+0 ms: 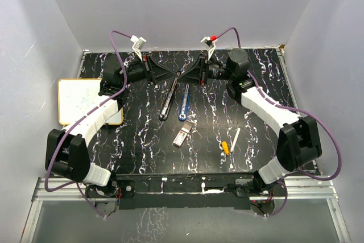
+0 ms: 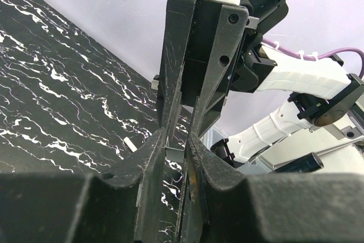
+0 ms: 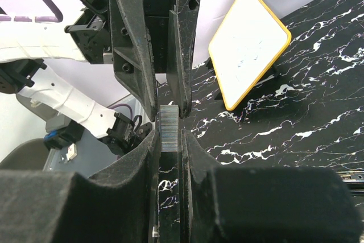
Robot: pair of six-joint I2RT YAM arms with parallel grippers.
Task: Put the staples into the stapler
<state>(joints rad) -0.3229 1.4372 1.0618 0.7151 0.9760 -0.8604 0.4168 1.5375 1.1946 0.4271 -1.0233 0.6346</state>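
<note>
Over the back of the desk (image 1: 136,140), my left jaws and right jaws both clamp 1 staple strip (image 3: 169,135). The staples box (image 1: 181,136) lies near the black stapler (image 1: 168,99). I judge the strip is out, and loading is not yet done.

Grey staple strip (image 3: 169,129) is pinched level in my jaws at 12 o'clock. Red-and-white staples box (image 1: 181,137) lies flat at centre; black stapler (image 1: 169,98) and blue stapler (image 1: 183,102) lie side by side at its 12 o'clock.
</note>
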